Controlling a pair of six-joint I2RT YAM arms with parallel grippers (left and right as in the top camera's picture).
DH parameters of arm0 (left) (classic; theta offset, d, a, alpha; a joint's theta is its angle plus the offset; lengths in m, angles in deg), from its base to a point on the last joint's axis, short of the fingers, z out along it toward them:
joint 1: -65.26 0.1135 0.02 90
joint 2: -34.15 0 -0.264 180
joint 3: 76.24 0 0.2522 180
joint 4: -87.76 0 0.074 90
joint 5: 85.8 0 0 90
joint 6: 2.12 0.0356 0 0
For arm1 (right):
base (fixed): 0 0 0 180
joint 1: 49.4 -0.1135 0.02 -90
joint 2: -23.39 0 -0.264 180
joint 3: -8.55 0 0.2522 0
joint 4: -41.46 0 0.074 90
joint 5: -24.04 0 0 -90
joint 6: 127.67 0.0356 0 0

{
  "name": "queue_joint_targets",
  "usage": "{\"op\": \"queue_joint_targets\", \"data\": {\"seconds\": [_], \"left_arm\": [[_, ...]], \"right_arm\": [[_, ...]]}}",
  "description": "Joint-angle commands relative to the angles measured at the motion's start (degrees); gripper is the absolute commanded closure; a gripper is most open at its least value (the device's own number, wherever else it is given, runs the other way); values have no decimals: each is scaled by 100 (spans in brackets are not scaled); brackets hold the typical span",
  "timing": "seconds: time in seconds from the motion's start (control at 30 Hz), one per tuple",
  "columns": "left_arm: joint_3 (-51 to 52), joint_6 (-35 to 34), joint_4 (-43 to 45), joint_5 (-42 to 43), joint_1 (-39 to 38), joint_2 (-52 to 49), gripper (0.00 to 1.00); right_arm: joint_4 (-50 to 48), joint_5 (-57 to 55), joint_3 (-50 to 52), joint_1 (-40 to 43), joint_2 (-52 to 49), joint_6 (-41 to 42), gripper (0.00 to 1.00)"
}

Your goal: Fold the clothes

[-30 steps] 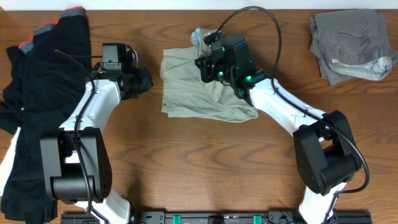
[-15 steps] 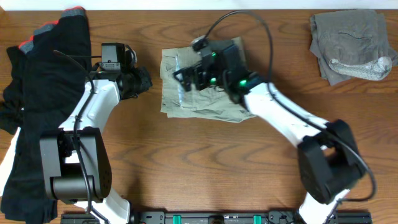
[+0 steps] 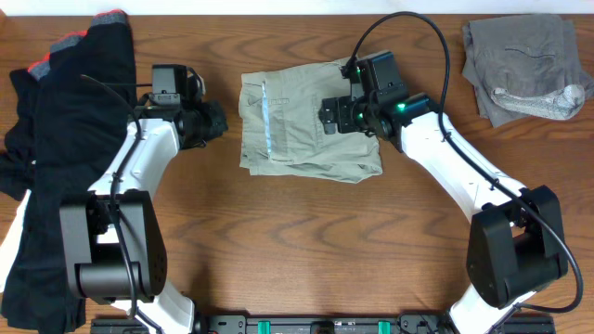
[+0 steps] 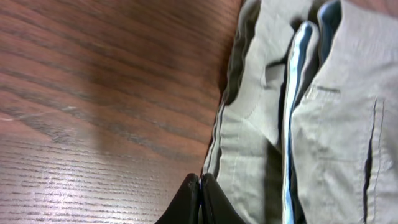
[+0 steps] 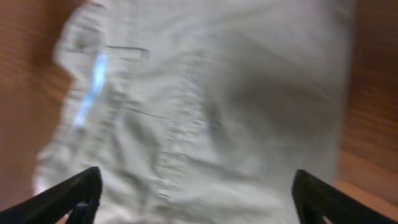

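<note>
We had the khaki shorts (image 3: pixel 306 134) lying folded into a compact rectangle at the middle of the table (image 3: pixel 306 250). A strip of pale blue waistband lining (image 3: pixel 264 116) showed near their left edge, which we judged to mean the fold was not quite square. Our right gripper (image 3: pixel 337 116) hovered over the shorts' right half with its jaws spread wide and nothing between them, placed, we judged, to smooth the cloth or take a new hold. Our left gripper (image 3: pixel 212 121) sat just beside the shorts' left edge, jaws pressed together on nothing, too high to pin or nudge that edge; it was not touching the cloth. The black garments (image 3: pixel 65 139) lay heaped at the far left and the grey shorts (image 3: pixel 520 65) at the far right, well apart, apparently so the centre served one piece at a time.
</note>
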State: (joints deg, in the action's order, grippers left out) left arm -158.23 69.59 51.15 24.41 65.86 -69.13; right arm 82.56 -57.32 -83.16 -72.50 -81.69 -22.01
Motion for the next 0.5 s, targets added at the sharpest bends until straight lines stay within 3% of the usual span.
{"op": "queue_joint_targets", "data": {"seconds": [0.0, 0.03, 0.07, 0.1, 0.13, 0.17, 0.47], "left_arm": [[-101, 463, -94, 9, -146, 22, 94], [-101, 520, -109, 9, -168, 22, 94], [-101, 544, -111, 9, -173, 22, 94], [-101, 542, -111, 9, -170, 22, 94], [-101, 542, -109, 9, -164, 22, 94], [-101, 540, -103, 7, -164, 22, 94], [-101, 540, -61, 4, -155, 22, 94]], "right_arm": [[140, -601, 17, -4, -57, -72, 12], [214, -575, 26, -7, -70, -74, 19], [286, -516, 42, -13, -76, -74, 37], [361, -461, 50, -26, -76, -74, 68], [466, -365, 50, -55, -76, -72, 92], [531, -293, 50, -72, -76, -74, 99], [658, -9, 511, -190, -219, -72, 99]]}}
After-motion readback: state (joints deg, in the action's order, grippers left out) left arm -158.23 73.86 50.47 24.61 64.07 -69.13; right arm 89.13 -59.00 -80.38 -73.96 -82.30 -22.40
